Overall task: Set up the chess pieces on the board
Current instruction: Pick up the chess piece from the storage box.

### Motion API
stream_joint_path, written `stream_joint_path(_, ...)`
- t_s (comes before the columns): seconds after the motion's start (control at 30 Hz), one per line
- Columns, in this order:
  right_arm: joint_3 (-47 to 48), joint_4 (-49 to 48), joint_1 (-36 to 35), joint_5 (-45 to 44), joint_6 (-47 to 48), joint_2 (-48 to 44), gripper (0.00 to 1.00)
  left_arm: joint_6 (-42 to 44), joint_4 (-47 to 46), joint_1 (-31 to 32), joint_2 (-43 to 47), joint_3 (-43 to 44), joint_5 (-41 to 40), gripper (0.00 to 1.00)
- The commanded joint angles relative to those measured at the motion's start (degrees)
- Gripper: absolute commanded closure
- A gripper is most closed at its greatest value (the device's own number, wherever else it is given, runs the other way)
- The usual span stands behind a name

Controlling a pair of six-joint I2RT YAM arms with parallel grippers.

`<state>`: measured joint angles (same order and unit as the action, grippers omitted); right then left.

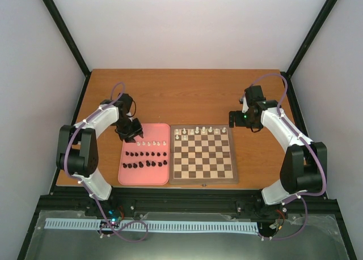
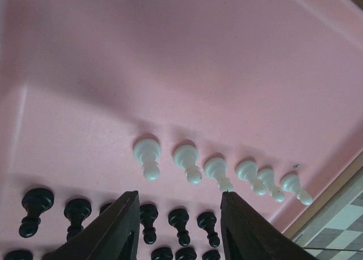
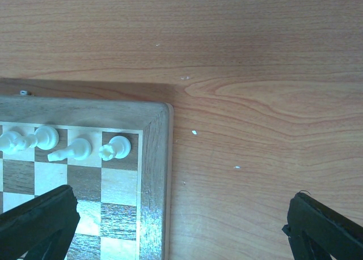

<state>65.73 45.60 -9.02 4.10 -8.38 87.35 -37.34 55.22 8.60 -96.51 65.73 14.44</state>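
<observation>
The board [image 1: 203, 175] lies in the middle of the table. Several white chess pieces [image 1: 204, 130] stand along its far row, and the right wrist view shows the corner rook [image 3: 116, 148] and its neighbours. More white pieces [image 2: 188, 162] stand in a row on the pink tray [image 1: 127, 169], with black pieces [image 2: 180, 221] in rows nearer me. My left gripper [image 2: 179, 195] hovers over the tray's far left part. It is open, with nothing between its fingers [image 2: 116, 229]. My right gripper [image 3: 181, 195] is wide open above the bare table beside the board's far right corner [image 3: 159, 118].
The tray sits against the board's left side, and its raised rim [image 2: 326, 192] meets the board's edge. Brown tabletop [image 3: 255, 101] stretches behind and to the right of the board. Black frame posts and white walls enclose the table.
</observation>
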Motion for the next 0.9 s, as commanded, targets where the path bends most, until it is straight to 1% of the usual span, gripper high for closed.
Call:
stream_joint_path(0.0,0.0,0.1,0.5,-0.1,-0.1,-0.9,0.0,-1.5,-1.8,-0.4,-1.0,-1.2,2.3,0.58)
stream_joint_path(0.3,-0.1,0.0,0.5,-0.2,0.0,-0.7,0.0,-1.4,-2.5,-1.4,-1.6,-3.0,1.7,0.58)
stream_joint_path(0.33,-0.1,0.0,0.5,-0.1,-0.1,-0.6,0.0,-1.3,-2.4,-1.5,-1.8,-3.0,1.6,0.59)
stream_joint_path(0.47,-0.1,-0.2,0.5,0.0,-0.1,-0.4,0.0,-1.6,-2.9,-1.7,-2.6,-3.1,1.8,0.66)
stream_joint_path(0.73,-0.1,-0.2,0.5,0.1,0.0,0.0,0.0,-2.2,-3.5,-1.8,-4.2,-2.6,2.2,0.67)
stream_joint_path(0.77,-0.1,-0.2,0.5,0.1,0.0,0.0,0.0,-2.1,-3.6,-1.9,-4.5,-2.6,2.1,0.69)
stream_joint_path(0.87,-0.1,-0.2,0.5,-0.1,0.2,0.1,0.0,-1.9,-3.5,-2.2,-5.0,-2.5,1.7,0.79)
